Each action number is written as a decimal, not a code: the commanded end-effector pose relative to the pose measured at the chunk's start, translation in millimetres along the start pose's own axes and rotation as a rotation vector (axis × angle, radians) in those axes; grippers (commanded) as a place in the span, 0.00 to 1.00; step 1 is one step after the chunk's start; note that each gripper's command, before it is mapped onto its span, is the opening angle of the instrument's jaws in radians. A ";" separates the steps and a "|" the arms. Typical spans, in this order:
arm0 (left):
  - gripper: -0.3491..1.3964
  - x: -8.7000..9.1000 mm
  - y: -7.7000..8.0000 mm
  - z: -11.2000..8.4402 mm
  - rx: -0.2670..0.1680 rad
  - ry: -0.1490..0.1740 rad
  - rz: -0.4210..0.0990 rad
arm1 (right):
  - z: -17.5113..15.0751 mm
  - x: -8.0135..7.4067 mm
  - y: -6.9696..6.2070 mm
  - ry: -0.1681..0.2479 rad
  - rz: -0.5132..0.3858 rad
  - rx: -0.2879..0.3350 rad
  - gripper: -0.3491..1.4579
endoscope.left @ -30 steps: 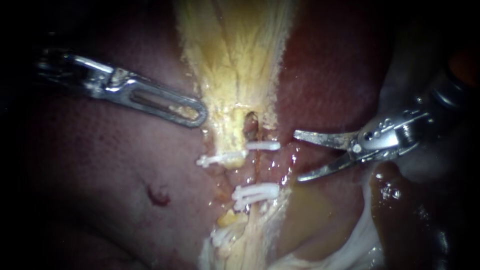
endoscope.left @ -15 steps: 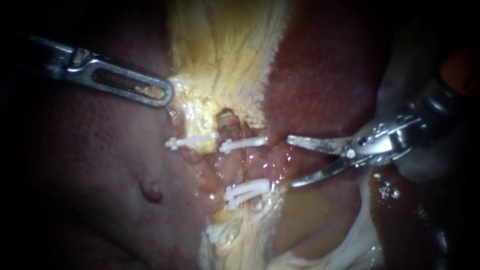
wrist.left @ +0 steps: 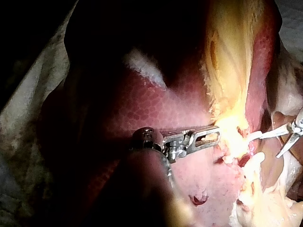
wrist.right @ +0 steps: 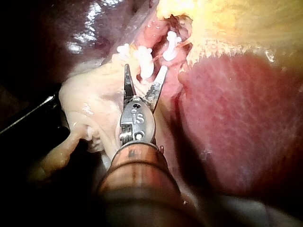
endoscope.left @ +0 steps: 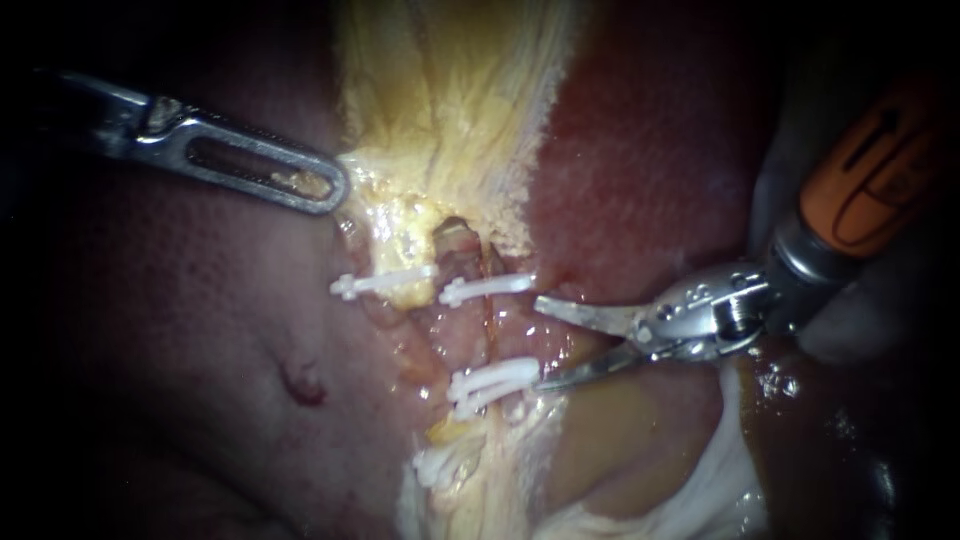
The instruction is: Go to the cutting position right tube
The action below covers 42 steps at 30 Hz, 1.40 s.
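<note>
Steel right tool (endoscope.left: 540,343) agape, empty, beside right tube (endoscope.left: 488,335); left tool (endoscope.left: 330,190) gripping tissue (endoscope.left: 385,205)

in the endoscope view the light pools in the middle, brightest on the yellow tissue (endoscope.left: 450,90), and fades to near black at every edge. wet glints speckle the flesh by the clips (endoscope.left: 495,378). in the left wrist view, tissue ahead of the left instrument (wrist.left: 210,137) glares white.
</note>
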 end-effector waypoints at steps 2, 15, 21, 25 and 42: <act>0.00 0.1 0.0 0.1 0.000 0.000 0.000 | 0.7 -0.4 0.5 -0.001 0.030 0.021 0.98; 0.00 0.1 0.1 0.1 0.000 0.000 0.001 | 4.5 -1.7 2.1 -0.020 0.082 0.104 0.97; 0.00 0.1 0.1 0.1 -0.001 0.000 0.001 | 4.8 -1.8 2.7 -0.028 0.084 0.124 0.96; 0.00 0.1 0.1 0.1 -0.001 0.000 0.001 | 5.1 -1.6 2.9 -0.010 0.089 0.125 0.96; 0.00 0.2 0.1 0.2 -0.001 0.000 0.001 | 8.2 0.8 3.2 0.077 0.136 0.223 0.95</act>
